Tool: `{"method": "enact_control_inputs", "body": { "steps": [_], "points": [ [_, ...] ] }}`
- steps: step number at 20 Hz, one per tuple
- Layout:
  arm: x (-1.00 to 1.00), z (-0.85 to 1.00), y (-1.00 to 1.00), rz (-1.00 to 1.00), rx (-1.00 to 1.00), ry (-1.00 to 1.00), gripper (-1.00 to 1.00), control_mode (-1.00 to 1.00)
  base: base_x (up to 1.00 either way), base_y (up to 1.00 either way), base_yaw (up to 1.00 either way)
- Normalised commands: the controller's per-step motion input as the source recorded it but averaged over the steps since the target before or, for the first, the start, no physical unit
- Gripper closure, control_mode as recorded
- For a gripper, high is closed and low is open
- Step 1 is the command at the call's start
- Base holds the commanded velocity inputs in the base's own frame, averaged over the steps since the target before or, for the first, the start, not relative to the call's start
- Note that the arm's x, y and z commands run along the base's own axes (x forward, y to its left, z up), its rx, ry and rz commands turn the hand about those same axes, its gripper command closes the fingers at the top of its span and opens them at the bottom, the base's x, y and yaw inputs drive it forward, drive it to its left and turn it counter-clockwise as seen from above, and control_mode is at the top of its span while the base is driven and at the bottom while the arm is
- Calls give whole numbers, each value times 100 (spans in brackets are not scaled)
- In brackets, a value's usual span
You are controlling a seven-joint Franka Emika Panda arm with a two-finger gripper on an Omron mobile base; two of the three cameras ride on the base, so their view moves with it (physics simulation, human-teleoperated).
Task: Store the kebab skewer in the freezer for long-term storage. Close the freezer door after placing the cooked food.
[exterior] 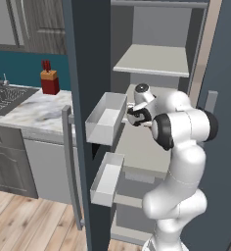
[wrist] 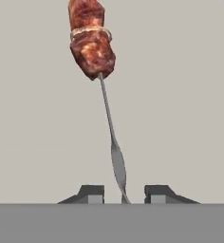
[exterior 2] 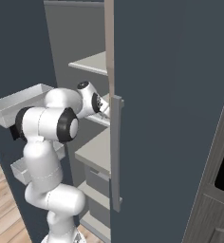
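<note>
The white arm reaches into the tall slate-blue freezer (exterior: 151, 63), its hand (wrist: 123, 195) low over a pale grey inner shelf (wrist: 180, 104). In the hand view the kebab skewer (wrist: 102, 80), a thin grey metal stick with red-brown meat chunks at its 12 o'clock end, lies on that shelf, its handle end running down between the two dark fingertips (wrist: 92, 193). The fingertips stand a little apart with a gap on each side of the stick, so the hand is not clamped on it. The slate-blue freezer door (exterior: 88, 122) with white inner bins stands open at 9 o'clock of the arm. Farther toward 9 o'clock, a red knife block (exterior: 50, 81) stands on the marble bench (exterior: 34, 115).
</note>
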Motion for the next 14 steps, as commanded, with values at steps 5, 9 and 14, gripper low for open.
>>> {"method": "enact_control_inputs", "body": {
  "steps": [5, 9, 14],
  "points": [
    [41, -16, -9, 0, 0, 0, 100, -100, 0, 0, 0],
    [32, -11, -14, 0, 0, 0, 100, -100, 0, 0, 0],
    [34, -19, -21, 0, 0, 0, 100, -100, 0, 0, 0]
  ]
}}
